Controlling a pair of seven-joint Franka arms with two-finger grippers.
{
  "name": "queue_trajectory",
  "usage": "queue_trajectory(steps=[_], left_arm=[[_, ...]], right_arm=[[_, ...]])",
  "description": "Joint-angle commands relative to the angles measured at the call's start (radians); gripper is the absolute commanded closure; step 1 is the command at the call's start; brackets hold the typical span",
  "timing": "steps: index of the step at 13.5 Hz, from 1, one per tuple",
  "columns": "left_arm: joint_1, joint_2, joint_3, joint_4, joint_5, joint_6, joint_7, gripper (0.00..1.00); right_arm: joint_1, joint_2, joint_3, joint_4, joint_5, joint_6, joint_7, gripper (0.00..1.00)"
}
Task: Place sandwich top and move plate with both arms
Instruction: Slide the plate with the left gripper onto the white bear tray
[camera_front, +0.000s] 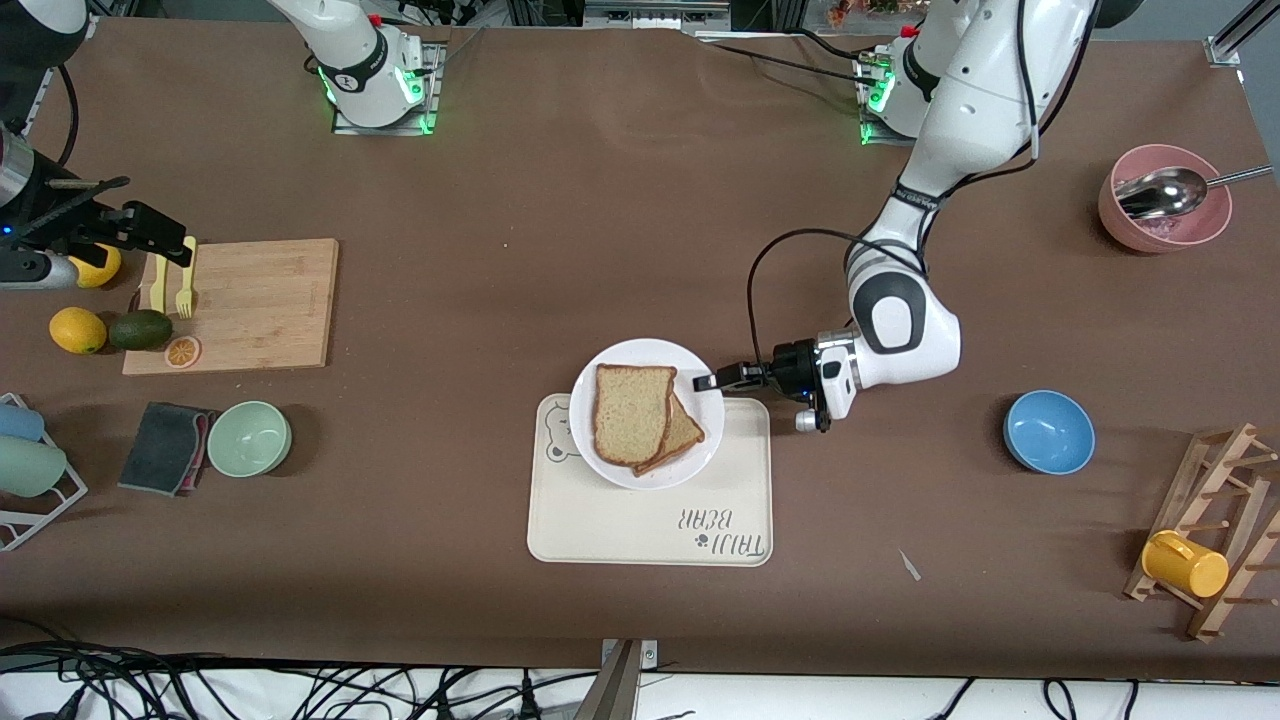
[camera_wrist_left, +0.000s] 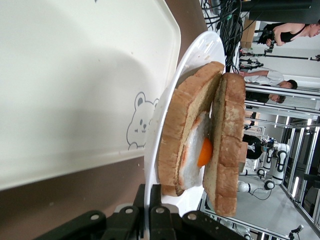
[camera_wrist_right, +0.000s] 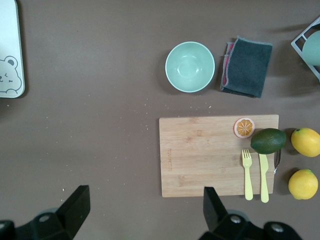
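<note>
Bread step judged done; plate move in hand.

- White jointed left arm (camera_front: 905, 330) reaching in low from its base, white jointed right arm (camera_front: 350, 60) waiting at its own end of the desk.
- Round white plate (camera_front: 640, 352) held above the cream rectangular bear-print tray (camera_front: 650, 530), overhanging the tray's edge farther from the front camera.
- Plain brown wholemeal slice, the sandwich top (camera_front: 630, 412), lying on the plate over the slice bearing a fried egg (camera_wrist_left: 197, 150), set askew so that a corner of the lower slice shows.
- Left claw (camera_front: 708, 381) pinched narrow on the plate's rim at the side toward the left arm's end, one finger above and one below.
- Right claw (camera_wrist_right: 145, 215) spread wide, holding nothing, hovering by the bamboo cutting board (camera_front: 250, 300), well apart from the plate.

Next, probably: lower the plate level onto the tray with the left claw alone, then let go. Tilting risks sliding the loose top slice off.

Brown matte desk (camera_front: 600, 200), flat, a few crumbs. Green bowl (camera_front: 249, 438), blue bowl (camera_front: 1049, 431) and pink bowl with a spoon (camera_front: 1165, 198) well clear of the tray. Tangled black cables (camera_front: 150, 690) along the edge nearest the front camera. In the left wrist view, a lab room with people (camera_wrist_left: 265, 77) and other robot rigs.
</note>
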Motion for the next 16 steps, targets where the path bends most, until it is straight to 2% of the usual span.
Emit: queue_trajectory(steps=[1, 7, 16], left_arm=[[-0.001, 0.076, 0.027, 0.123, -0.028, -0.027, -0.059, 1.00], [-0.002, 0.206, 0.081, 0.285, -0.022, -0.027, -0.089, 1.00], [-0.007, 0.245, 0.121, 0.282, -0.020, -0.027, -0.081, 1.00]], right_arm=[[-0.014, 0.004, 0.009, 0.018, 0.015, -0.014, 0.007, 0.00], [-0.014, 0.004, 0.009, 0.018, 0.015, -0.014, 0.007, 0.00], [-0.014, 0.004, 0.010, 0.018, 0.015, -0.014, 0.007, 0.00]])
